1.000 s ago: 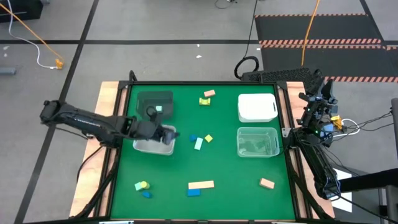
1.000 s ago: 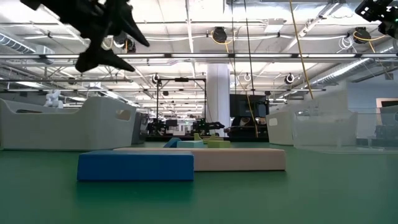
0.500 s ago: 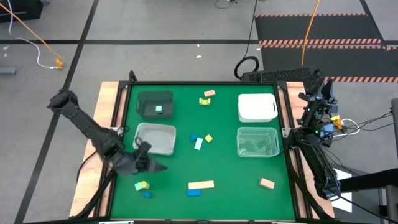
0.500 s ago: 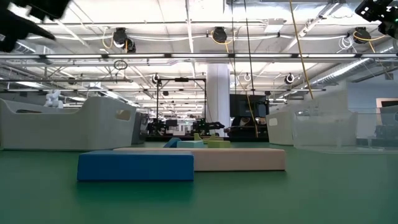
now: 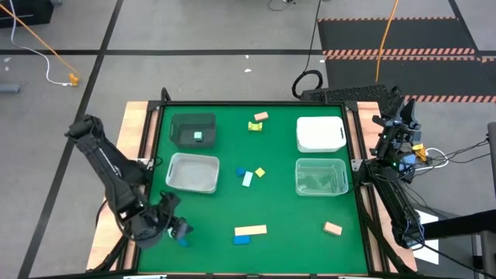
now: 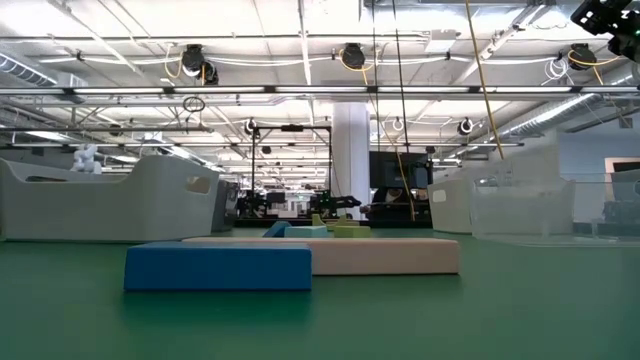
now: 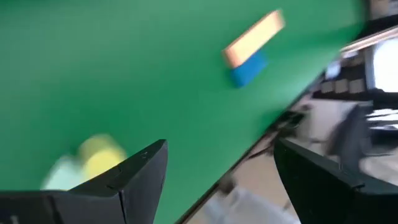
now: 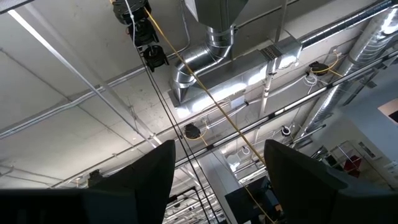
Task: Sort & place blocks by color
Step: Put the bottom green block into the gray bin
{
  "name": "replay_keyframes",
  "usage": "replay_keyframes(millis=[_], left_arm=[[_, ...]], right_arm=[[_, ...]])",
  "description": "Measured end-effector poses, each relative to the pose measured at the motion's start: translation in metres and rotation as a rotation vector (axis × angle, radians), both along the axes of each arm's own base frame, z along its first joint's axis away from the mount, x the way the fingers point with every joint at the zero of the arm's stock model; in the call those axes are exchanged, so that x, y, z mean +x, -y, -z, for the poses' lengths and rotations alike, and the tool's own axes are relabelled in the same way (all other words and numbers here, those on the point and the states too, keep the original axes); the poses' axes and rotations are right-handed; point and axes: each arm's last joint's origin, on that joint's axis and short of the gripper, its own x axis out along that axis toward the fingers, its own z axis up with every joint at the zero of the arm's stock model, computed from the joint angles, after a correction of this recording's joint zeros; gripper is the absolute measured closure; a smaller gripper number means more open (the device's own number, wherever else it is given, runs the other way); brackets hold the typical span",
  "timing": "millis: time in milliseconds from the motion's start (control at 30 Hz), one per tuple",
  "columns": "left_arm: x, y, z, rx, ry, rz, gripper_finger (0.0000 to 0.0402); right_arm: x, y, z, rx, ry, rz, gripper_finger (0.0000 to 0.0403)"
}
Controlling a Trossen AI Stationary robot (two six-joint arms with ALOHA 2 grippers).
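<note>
The left gripper (image 5: 177,229) hangs at the lower left of the high view, fingers spread and empty, over a yellow-green block (image 7: 101,153) and a small blue block (image 5: 183,242). A tan bar (image 5: 250,230) and blue bar (image 5: 242,239) lie lower centre. The right gripper (image 8: 219,186), parked at the right edge, fingers apart, holds nothing.

Pretty clearly a big industrial lab or warehouse-type space. Exposed ceiling with round silver ducting (image 8: 217,37), pipes and hanging lamps (image 6: 352,55), straight above the right pincer (image 8: 217,186), which points up at it. Bare concrete floor (image 5: 194,31) with taped lines around the green tabletop (image 5: 256,209), plus a black-and-red hazard-striped mat (image 5: 395,39) beyond the right pincer and loose cables (image 5: 46,54). Across the tabletop, a white column (image 6: 352,150) and rows of equipment racks run deep into the hall.
</note>
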Motion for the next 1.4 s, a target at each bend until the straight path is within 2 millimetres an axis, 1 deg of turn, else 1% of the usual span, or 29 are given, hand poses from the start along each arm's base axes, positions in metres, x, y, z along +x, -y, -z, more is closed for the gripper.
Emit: replay_keyframes(millis=[67,133,333,667,1000,1167,1267,1333,1400], left_arm=[[-0.002,0.002,-0.002,-0.006,-0.088,-0.001,0.011],[-0.003,0.003,0.0,-0.003,-0.175,-0.002,0.011],[-0.001,0.008,0.021,0.09,-0.31,-0.023,0.011],[0.008,0.021,0.053,0.202,-0.39,-0.027,0.011],[0.013,0.031,0.073,0.224,-0.456,0.023,0.011],[0.016,0.032,0.079,0.241,-0.465,0.03,0.011],[0.017,0.033,0.083,0.264,-0.472,0.054,0.0125],[0.018,0.034,0.086,0.27,-0.474,0.063,0.0149],[0.019,0.035,0.088,0.269,-0.471,0.064,0.0181]], right_arm=[[0.0,0.0,0.0,0.0,0.0,0.0,0.0165],[0.0,0.0,0.0,0.0,0.0,0.0,0.0165],[0.0,0.0,0.0,0.0,0.0,0.0,0.0165],[0.0,0.0,0.0,-0.001,0.001,0.0,0.0165],[0.0,0.0,0.0,-0.001,0.0,0.0,0.0165],[0.0,0.0,0.0,-0.001,0.0,0.0,0.0165],[0.0,0.0,0.0,-0.001,0.0,0.0,0.0165],[0.0,0.0,0.0,-0.001,0.0,0.0,0.0165],[0.0,0.0,0.0,-0.001,0.0,0.0,0.0165]])
